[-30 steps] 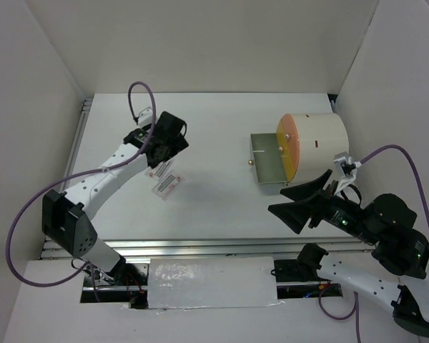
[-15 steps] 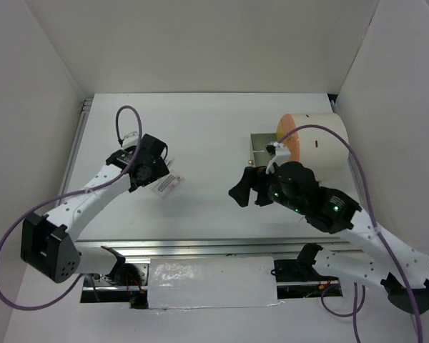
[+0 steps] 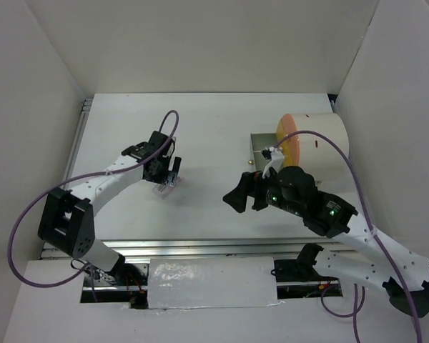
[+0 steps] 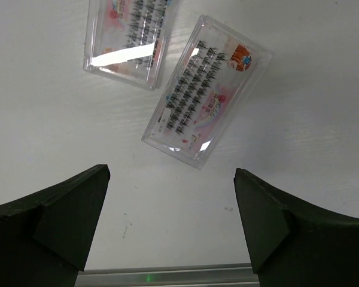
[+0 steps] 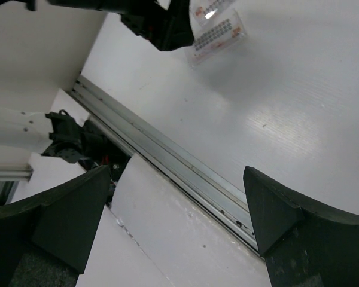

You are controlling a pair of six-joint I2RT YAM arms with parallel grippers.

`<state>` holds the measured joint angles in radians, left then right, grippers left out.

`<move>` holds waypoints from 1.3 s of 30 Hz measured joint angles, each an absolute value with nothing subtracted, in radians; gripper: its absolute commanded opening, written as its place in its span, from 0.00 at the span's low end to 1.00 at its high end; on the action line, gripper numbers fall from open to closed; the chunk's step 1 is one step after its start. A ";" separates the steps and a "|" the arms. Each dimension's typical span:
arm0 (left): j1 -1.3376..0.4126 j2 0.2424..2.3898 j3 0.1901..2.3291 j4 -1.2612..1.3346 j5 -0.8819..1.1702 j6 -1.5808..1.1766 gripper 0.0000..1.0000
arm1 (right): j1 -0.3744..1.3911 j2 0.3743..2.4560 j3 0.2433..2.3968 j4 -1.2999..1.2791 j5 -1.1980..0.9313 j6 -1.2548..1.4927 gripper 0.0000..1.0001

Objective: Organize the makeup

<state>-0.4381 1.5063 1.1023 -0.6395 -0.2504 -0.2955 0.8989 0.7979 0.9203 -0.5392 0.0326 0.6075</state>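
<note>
Two clear makeup packets with rows of dark lashes and pink print lie side by side on the white table: one (image 4: pixel 206 98) in the middle of the left wrist view, the other (image 4: pixel 131 39) at its upper left. From above they show only as a small patch (image 3: pixel 166 189) under my left gripper (image 3: pixel 166 171). That left gripper (image 4: pixel 170 176) hovers above them, open, nothing between its fingers. My right gripper (image 3: pixel 244 200) hangs open and empty over the table's middle; in its wrist view (image 5: pixel 176 179) the packets (image 5: pixel 218 30) lie far ahead.
A large white cylinder (image 3: pixel 318 139) with an orange front stands at the right rear, its drawer (image 3: pixel 266 163) pulled out toward the centre, just behind the right arm. A metal rail (image 3: pixel 200 246) runs along the near table edge. White walls close in three sides.
The right arm has moved a little left, to the table's middle in front of the drawer. The left gripper has shifted around and now covers most of the packets. Both stay open.
</note>
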 measured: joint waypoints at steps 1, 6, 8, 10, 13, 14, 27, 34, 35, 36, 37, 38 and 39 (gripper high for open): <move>-0.433 1.520 1.106 -0.630 -0.240 -0.266 0.99 | 0.899 0.785 0.920 -0.532 0.021 0.605 1.00; -0.403 1.623 1.117 -0.596 -0.136 -0.180 0.99 | 0.899 0.731 0.920 -0.533 -0.014 0.593 1.00; -0.393 1.661 1.117 -0.593 -0.097 -0.162 0.99 | 0.899 0.699 0.917 -0.534 -0.015 0.588 1.00; -0.383 1.686 1.117 -0.586 -0.068 -0.157 0.99 | 0.899 0.665 0.909 -0.534 -0.016 0.586 1.00; -0.368 1.714 1.117 -0.569 -0.039 -0.157 0.99 | 0.899 0.627 0.905 -0.538 -0.020 0.585 1.00; -0.364 1.721 1.117 -0.563 -0.032 -0.157 0.99 | 0.899 0.618 0.905 -0.538 -0.023 0.585 1.00; -0.355 1.796 1.134 -0.561 -0.046 -0.166 0.89 | 0.899 0.603 0.905 -0.543 -0.046 0.582 1.00; -0.385 1.772 1.110 -0.552 -0.046 -0.219 0.55 | 0.899 0.589 0.905 -0.548 -0.045 0.582 1.00; -0.406 1.765 1.100 -0.551 -0.044 -0.225 0.53 | 0.899 0.587 0.905 -0.548 -0.045 0.582 1.00; -0.426 1.761 1.093 -0.550 -0.047 -0.233 0.48 | 0.899 0.586 0.905 -0.548 -0.045 0.582 1.00; -0.450 1.758 1.089 -0.550 -0.049 -0.241 0.46 | 0.899 0.585 0.906 -0.550 -0.045 0.582 1.00; -0.473 1.756 1.088 -0.551 -0.049 -0.245 0.44 | 0.899 0.585 0.909 -0.553 -0.045 0.582 1.00; -0.495 1.757 1.088 -0.550 -0.049 -0.252 0.40 | 0.899 0.585 0.911 -0.554 -0.043 0.582 1.00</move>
<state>-0.4953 1.7565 1.0878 -0.5499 -0.0490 -0.2516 0.8989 0.5846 0.9108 -0.5541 -0.0433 0.5816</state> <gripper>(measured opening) 0.778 0.997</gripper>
